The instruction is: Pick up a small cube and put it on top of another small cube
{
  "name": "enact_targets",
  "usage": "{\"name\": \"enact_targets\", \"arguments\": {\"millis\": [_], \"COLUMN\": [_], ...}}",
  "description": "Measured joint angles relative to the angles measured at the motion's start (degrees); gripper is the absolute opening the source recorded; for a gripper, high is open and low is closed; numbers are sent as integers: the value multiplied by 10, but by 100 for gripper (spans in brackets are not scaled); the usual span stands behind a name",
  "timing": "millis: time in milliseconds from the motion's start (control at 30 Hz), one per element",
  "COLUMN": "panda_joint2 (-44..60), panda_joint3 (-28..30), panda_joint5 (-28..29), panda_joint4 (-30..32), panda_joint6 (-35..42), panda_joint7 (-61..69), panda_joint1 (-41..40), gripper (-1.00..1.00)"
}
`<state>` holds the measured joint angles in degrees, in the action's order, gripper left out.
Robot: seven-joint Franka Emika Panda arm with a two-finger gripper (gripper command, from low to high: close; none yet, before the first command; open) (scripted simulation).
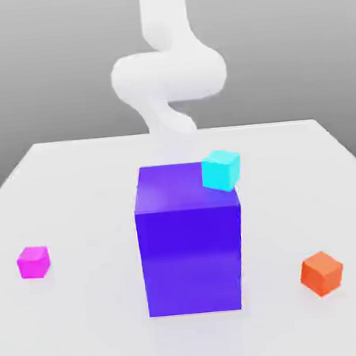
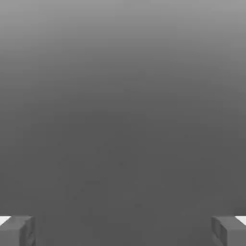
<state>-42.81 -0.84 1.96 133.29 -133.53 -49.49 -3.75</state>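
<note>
The small cube [image 1: 34, 262], plain magenta-pink, rests on the white table [image 1: 88, 333] at the exterior view's left, near the front. My white arm [image 1: 168, 75] rises at the far side of the table, behind the big blue-violet block [image 1: 190, 248]. In the hand view my gripper [image 2: 123, 231] is open: its two grey fingertips [image 2: 19, 231] stand far apart with nothing between them, and only a plain grey surface lies beyond.
The tall blue-violet block stands in the middle of the table. A cyan cube [image 1: 221, 169] sits at the block's upper corner on the exterior view's right; I cannot tell whether it touches the block. An orange-red cube [image 1: 322, 272] lies front right.
</note>
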Motion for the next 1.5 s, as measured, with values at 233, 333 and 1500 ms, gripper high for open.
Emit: {"name": "enact_targets", "arguments": {"millis": [233, 333, 1500], "panda_joint2": [88, 125, 532], "panda_joint3": [-12, -10, 67], "panda_joint5": [55, 78, -84], "panda_joint4": [42, 60, 234], "panda_joint6": [-48, -67, -338], "panda_joint7": [-104, -147, -304], "panda_joint1": [-101, -140, -440], "gripper": [0, 0, 0]}}
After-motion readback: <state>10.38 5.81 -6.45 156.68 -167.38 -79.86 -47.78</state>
